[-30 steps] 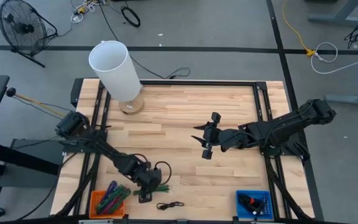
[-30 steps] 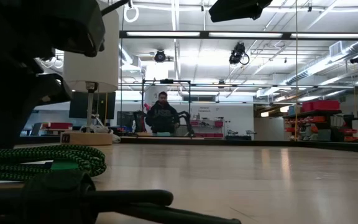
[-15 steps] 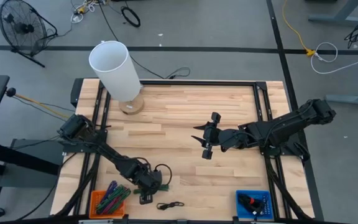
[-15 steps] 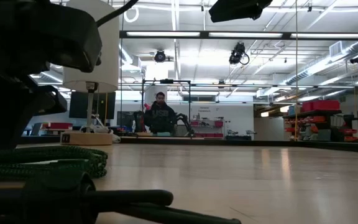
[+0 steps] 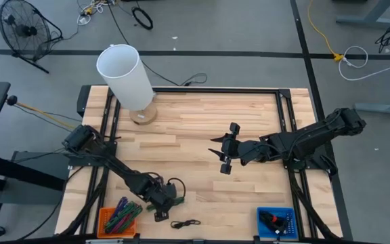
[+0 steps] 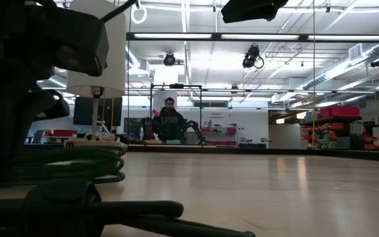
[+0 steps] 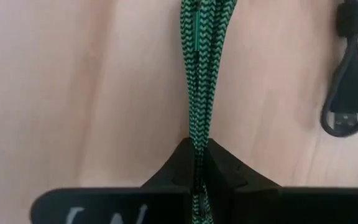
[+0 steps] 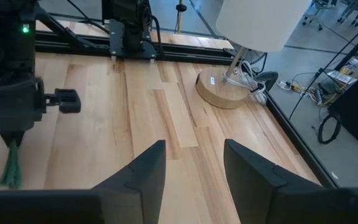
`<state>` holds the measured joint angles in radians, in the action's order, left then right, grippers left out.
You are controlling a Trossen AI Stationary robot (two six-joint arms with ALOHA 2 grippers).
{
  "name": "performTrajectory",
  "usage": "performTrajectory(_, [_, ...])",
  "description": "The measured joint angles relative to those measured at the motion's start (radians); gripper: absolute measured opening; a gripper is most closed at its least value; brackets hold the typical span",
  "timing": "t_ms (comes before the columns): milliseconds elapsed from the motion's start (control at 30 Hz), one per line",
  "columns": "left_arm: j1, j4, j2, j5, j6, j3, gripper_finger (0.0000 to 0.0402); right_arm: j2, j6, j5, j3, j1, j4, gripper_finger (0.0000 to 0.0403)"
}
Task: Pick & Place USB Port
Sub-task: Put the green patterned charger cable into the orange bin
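The USB thing here is a green braided cable (image 7: pixel 199 74), bunched into a narrow bundle near the table's near-left corner (image 5: pixel 175 201). My left gripper (image 7: pixel 197 152) is shut on it, and it also shows in the high view (image 5: pixel 161 201). In the low view the green cable (image 6: pixel 64 164) lies just beside the dark bulk of that gripper. My right gripper (image 5: pixel 223 153) hovers open over the table's middle and touches nothing; its fingers stand apart in the right wrist view (image 8: pixel 194 168). My left gripper pinches the green cable's bundled strands (image 7: pixel 197 134) between its two fingers, several strands pressed side by side. The fingers come from above, slanting down, and the bundle runs on straight ahead from between them. Whether its far part rests on the wood, I cannot tell.
A black cable (image 5: pixel 185 223) lies on the table close to the near edge, beside the green one. An orange tray (image 5: pixel 119 218) with coloured cables sits at the near left, a blue tray (image 5: pixel 276 222) at the near right. A white lamp (image 5: pixel 127 78) stands at the far left.
My left gripper has shut on the green cable. The loose coil has been squeezed into a narrow, flatter bundle between its fingers.
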<state>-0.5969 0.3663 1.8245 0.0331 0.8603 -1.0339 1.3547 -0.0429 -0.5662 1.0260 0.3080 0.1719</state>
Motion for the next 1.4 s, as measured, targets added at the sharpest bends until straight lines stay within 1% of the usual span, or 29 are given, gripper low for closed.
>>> performTrajectory(67, [-0.007,0.017,-0.026,0.032,0.003,-0.001,0.0016,0.0,0.0,0.0,0.0,0.0,0.0,0.0164])
performTrajectory(167, [-0.026,0.063,-0.085,0.097,-0.001,-0.057,0.0016,0.0,0.0,-0.001,0.0,0.0,0.0,0.0164])
performTrajectory(233, [-0.05,0.146,-0.116,0.146,-0.004,-0.119,0.0016,0.0,0.0,0.0,0.0,0.0,0.0,0.0164])
performTrajectory(333, [-0.104,0.342,-0.137,0.227,0.048,-0.23,0.0016,0.0,0.0,-0.001,0.0,0.0,0.001,0.0164])
performTrajectory(467, [-0.207,0.564,-0.141,0.338,0.192,-0.392,0.0015,0.0,0.0,0.0,0.0,0.0,0.007,0.0164])
performTrajectory(567, [-0.292,0.648,-0.141,0.414,0.296,-0.473,0.0015,0.0,0.0,0.001,0.0,0.0,0.007,0.0164])
performTrajectory(700, [-0.412,0.753,-0.142,0.507,0.461,-0.526,0.0015,0.0,0.0,0.006,0.0,0.0,0.007,0.0164])
performTrajectory(833, [-0.505,0.839,-0.136,0.566,0.654,-0.527,0.0015,0.0,0.0,0.007,0.0,0.0,0.007,0.0164])
performTrajectory(1033, [-0.596,0.953,-0.105,0.529,0.888,-0.526,0.0015,0.0,0.0,0.007,0.0,0.0,0.007,0.0164])
performTrajectory(1133, [-0.63,0.972,-0.089,0.513,0.957,-0.526,0.0015,0.0,0.0,0.007,0.0,0.0,0.007,0.0164])
performTrajectory(1233, [-0.662,1.006,-0.07,0.439,1.029,-0.526,0.0015,0.0,0.0,0.007,0.0,0.0,0.008,0.0164])
performTrajectory(1300, [-0.683,1.044,-0.056,0.41,1.087,-0.526,0.0015,0.0,0.0,0.007,0.0,0.0,0.008,0.0164])
performTrajectory(1400, [-0.709,1.059,-0.044,0.409,1.155,-0.519,0.0015,0.0,0.0,0.007,0.0,0.0,0.007,0.0164])
